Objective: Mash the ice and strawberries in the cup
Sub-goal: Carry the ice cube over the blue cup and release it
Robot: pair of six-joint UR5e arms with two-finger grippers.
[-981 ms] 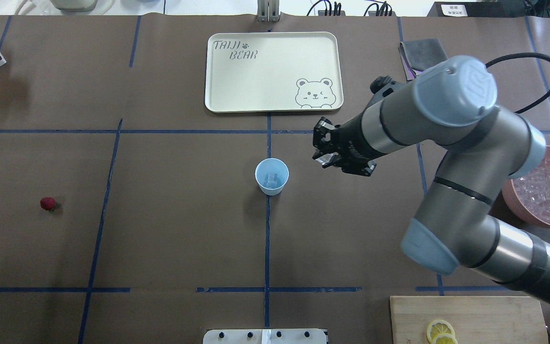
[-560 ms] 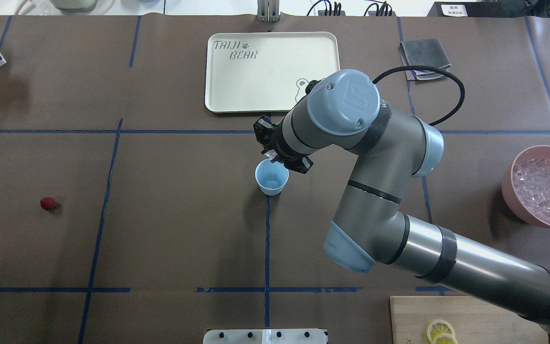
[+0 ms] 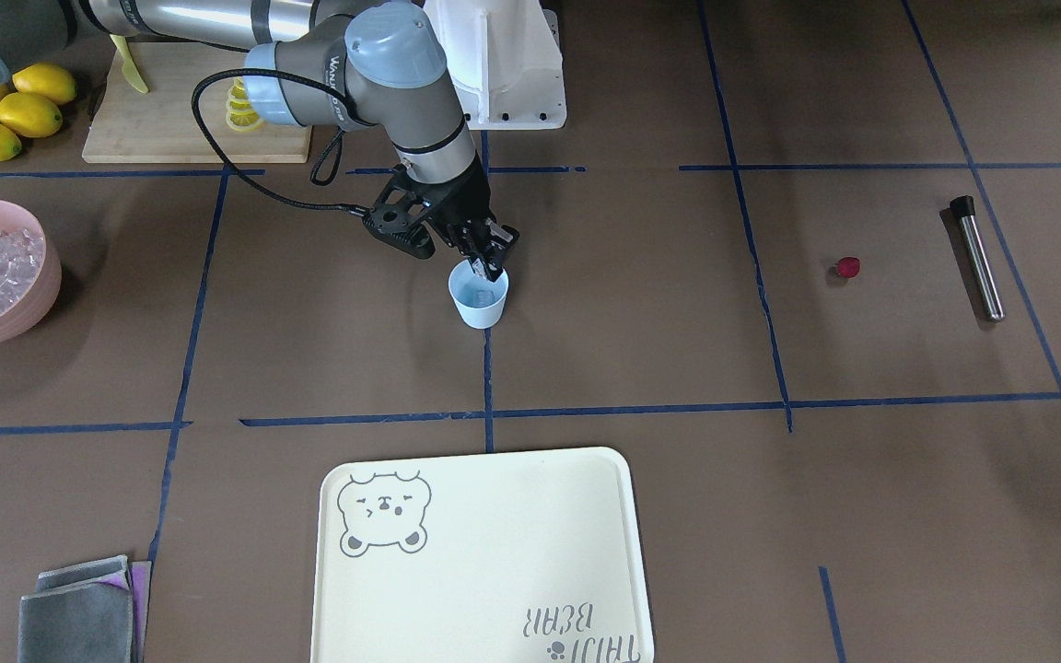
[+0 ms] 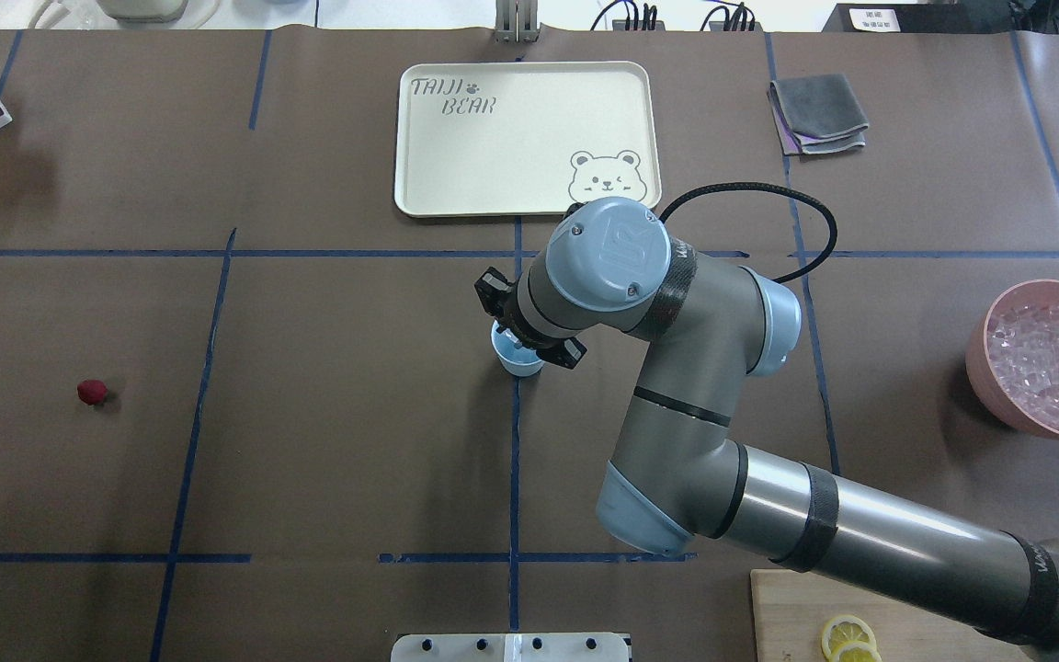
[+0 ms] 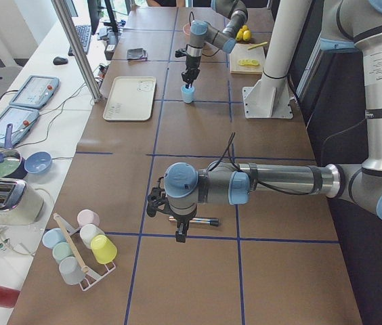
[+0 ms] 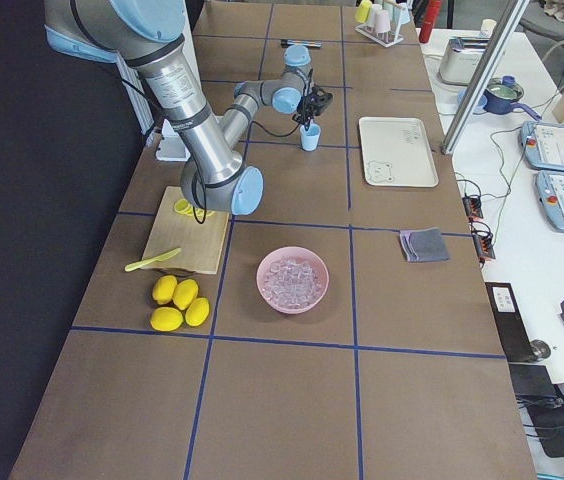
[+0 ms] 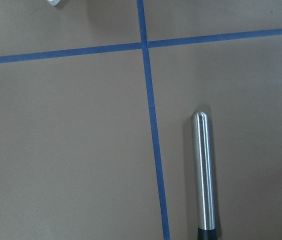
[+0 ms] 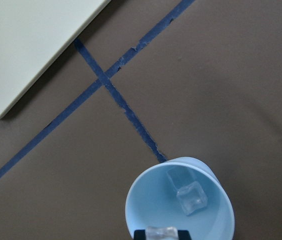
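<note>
Right claw (image 3: 492, 271): closed on one ice cube (image 8: 162, 232), fingertips pointing down at the mouth of the cup (image 3: 478, 302). Left claw (image 5: 179, 235): seen only from the left-end camera, hanging above the steel rod (image 5: 195, 221); whether it is open or closed, cannot tell.

Counts.
- Cup: one, upright on the surface (image 3: 641, 304), standing on a blue tape line.
- Loose cubes (image 8: 191, 198) inside the cup: two, touching each other.
- Strawberry (image 3: 849, 267): one, on the bare surface, well apart from the cup and near the rod.
- Steel rod: one, black at one end.
- Pink bowl (image 3: 33, 306): one, heaped with ice, too many pieces to count.
- Tray (image 3: 484, 552): one, printed with a bear.
- Lemons (image 6: 186, 293): four whole.

Views compared.
- The right wrist camera looks into the cup and shows the cubes.
- From overhead the wrist covers most of the cup, and only part of the rim shows.
- The front camera shows all four lemons; the right-end camera does too.
- The left wrist camera shows the rod and tape lines, and none of its claw.
</note>
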